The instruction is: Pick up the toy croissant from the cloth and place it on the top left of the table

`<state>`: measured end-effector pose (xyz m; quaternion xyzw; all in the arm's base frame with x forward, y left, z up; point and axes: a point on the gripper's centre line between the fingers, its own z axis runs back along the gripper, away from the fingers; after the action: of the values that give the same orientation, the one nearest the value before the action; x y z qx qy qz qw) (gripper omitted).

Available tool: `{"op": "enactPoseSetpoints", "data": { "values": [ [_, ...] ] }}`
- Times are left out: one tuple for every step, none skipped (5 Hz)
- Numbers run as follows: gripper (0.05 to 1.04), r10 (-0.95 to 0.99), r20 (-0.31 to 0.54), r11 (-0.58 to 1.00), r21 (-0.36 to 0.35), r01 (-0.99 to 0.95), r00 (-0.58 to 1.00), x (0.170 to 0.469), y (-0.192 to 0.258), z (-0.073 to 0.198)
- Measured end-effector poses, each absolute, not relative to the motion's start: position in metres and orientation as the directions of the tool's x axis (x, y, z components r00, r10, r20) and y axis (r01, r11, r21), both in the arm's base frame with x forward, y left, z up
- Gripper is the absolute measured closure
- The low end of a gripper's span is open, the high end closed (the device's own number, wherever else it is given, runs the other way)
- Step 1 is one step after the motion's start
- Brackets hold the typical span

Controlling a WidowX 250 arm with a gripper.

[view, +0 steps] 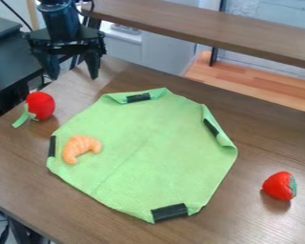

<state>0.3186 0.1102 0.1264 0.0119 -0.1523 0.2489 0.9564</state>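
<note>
I held the black gripper at the view's upper left, its fingers spread open. The toy croissant lay on the green cloth, near its left edge; a toy strawberry sat right of the cloth.

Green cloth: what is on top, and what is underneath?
The toy croissant lies on the cloth, near its left edge; black strips sit along the edges. Whatever is underneath is covered from view.
</note>
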Motion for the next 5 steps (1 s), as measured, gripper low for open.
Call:
{"op": "enactPoseSetpoints", "data": {
  "values": [
    [0.082,0.477,0.264,0.874,-0.045,-0.483,0.838,0.317,0.11,0.114],
    [0.082,0.438,0.272,0.892,-0.01,-0.453,0.857,0.317,0.108,0.099],
    [0.082,0.394,0.279,0.912,0.0,-0.41,0.876,0.318,0.107,0.087],
    [0.082,0.234,0.273,0.968,0.023,-0.249,0.933,0.317,0.102,0.068],
    [0.082,0.107,0.258,0.992,0.036,-0.121,0.96,0.314,0.105,0.048]
  ]
}}
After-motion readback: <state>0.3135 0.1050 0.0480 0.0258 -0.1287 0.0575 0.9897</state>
